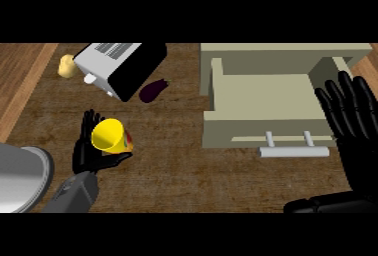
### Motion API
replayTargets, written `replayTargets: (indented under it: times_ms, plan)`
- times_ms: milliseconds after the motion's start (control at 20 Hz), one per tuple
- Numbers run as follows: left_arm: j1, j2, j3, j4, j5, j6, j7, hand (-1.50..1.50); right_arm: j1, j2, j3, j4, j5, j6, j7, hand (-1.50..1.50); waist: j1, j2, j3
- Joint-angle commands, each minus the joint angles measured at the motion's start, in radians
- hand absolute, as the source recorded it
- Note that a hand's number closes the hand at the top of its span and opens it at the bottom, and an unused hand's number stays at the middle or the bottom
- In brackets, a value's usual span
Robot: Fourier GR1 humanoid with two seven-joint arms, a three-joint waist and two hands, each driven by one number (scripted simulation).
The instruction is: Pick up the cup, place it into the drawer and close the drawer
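- Left hand (94,150) — fingers and thumb open on either side of the yellow cup (111,135), which stands on the counter (184,175), well left of the drawer (266,100).
- Drawer — pulled open, its handle (293,151) facing the viewer.
- Right hand (351,112) — fingers straight and spread, holding nothing, at the drawer's right edge.
- Toaster (122,67), eggplant (153,90) and a pale item (67,66) lie at the upper left.

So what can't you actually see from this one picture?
- Left hand: its palm is hidden behind the yellow cup in the head view.
- Drawer: the right hand covers its right side.
- Grey round object: cut off by the left edge, unidentifiable.
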State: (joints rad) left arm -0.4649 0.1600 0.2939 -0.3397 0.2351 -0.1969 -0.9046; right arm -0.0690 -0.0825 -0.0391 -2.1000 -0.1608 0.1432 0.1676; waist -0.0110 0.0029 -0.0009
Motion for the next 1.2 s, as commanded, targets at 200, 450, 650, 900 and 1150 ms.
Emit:
replayTargets:
  times_ms: [200,450,650,900,1150]
  plan:
    - [-0.044,-0.027,0.007,0.060,0.022,-0.116,-0.046,1.50,-0.004,0.018,0.015,-0.033,0.010,-0.028,0.034,-1.50,-0.002,0.001,0.000]
    - [-0.040,-0.044,0.007,0.057,0.006,-0.082,-0.169,1.50,0.011,-0.015,-0.017,-0.044,-0.029,0.012,0.028,-1.50,-0.011,0.002,-0.001]
    - [-0.027,-0.015,0.005,0.048,-0.011,-0.042,-0.218,1.50,-0.026,-0.005,-0.007,-0.058,-0.010,-0.021,0.062,-1.50,-0.008,0.002,-0.001]
    - [0.040,0.009,-0.021,0.001,-0.029,-0.083,-0.229,1.50,0.055,0.000,-0.016,-0.042,-0.007,0.011,-0.013,-1.50,-0.001,-0.001,0.000]
    - [0.104,-0.009,-0.044,-0.164,-0.004,-0.099,-0.166,1.50,0.016,0.013,0.027,-0.036,0.046,-0.020,0.017,-1.50,0.013,-0.006,0.001]
